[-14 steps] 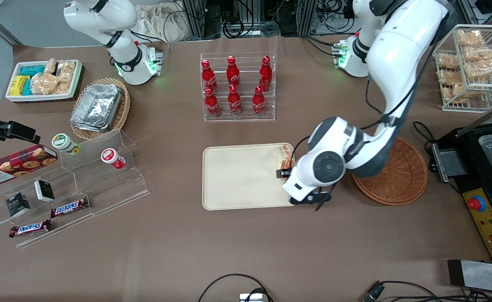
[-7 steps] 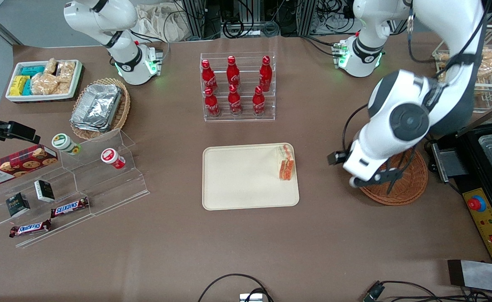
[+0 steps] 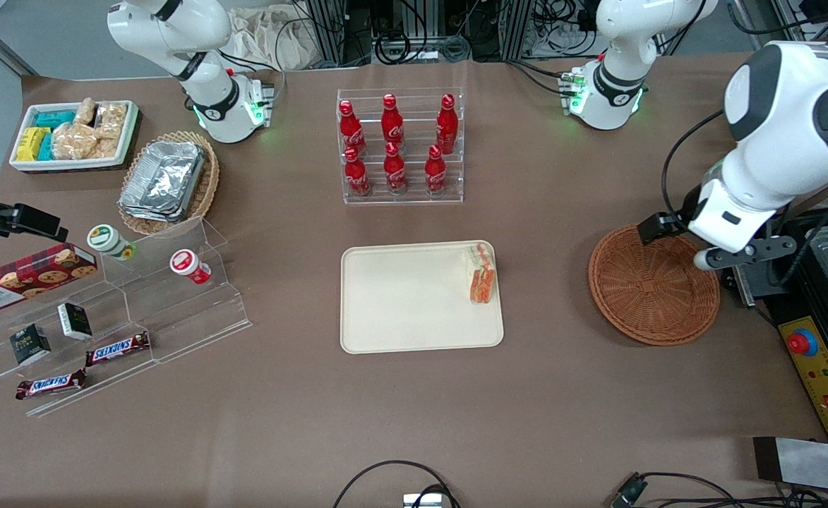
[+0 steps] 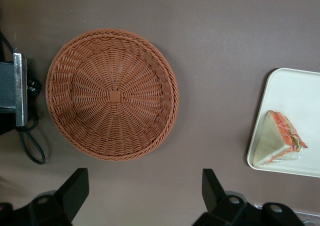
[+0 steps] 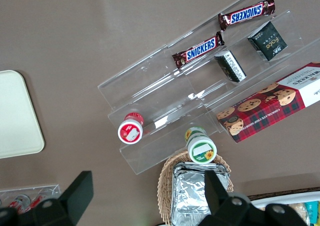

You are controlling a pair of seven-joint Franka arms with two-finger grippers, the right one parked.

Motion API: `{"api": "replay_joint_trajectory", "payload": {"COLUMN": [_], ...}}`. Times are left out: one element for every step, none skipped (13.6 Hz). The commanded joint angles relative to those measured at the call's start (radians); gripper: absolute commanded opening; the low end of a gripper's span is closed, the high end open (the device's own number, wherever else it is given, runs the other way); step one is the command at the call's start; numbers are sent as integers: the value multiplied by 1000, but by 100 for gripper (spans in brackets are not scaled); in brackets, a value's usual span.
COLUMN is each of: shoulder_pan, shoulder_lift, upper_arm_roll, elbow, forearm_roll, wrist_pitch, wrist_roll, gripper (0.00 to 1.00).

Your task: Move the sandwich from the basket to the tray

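The hand (image 3: 675, 243) hangs above the rim of the reddish-brown wicker basket (image 3: 654, 288), at the working arm's end of the desk (image 3: 414, 423), its two fingers (image 4: 75, 188) spread wide apart with nothing between them. Away from the hand toward the parked arm's end, the wrapped sandwich (image 3: 481, 274) lies on the cream tray (image 3: 399, 300), tucked close to the tray edge that faces the basket; a strip of bare desk separates tray and basket. In the wrist view the basket (image 4: 112, 93) is bare inside, and the sandwich (image 4: 279, 145) shows its red-orange filling stripes; the tray (image 4: 295, 93) is cut off there by the frame. Well away from the hand, two Snickers bars (image 3: 117, 348) and a Walkers cookie box (image 3: 29, 275) sit on a clear stepped stand, and red Coca-Cola bottles (image 3: 394, 144) fill a clear rack. Labels on the small dark boxes (image 3: 75, 321) are too small to read.
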Motion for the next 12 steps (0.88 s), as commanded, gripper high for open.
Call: {"api": "replay_joint_trajectory", "payload": {"shoulder_pan": [8, 6, 6, 8, -1, -29, -62, -90, -95, -95, -96, -96], "shoulder_lift": [14, 12, 5, -10, -27, -43, -46, -46, -32, 4, 47, 102], "upper_arm_roll": [0, 13, 27, 54, 112, 181, 232, 261, 260, 258, 258, 258], "elbow": [24, 22, 14, -2, -18, -18, -12, -10, 10, 66, 141, 213], "forearm_roll": [-17, -14, -6, -6, -11, -17, -19, -11, -6, 0, 0, -2], "wrist_pitch": [4, 1, -10, -27, -36, -62, -76, -77, -79, -100, -176, -241], "wrist_roll": [7, 9, 10, 18, 76, 161, 197, 207, 201, 204, 222, 228], "gripper": [100, 100, 100, 100, 100, 100, 100, 100, 100, 100, 100, 100]}}
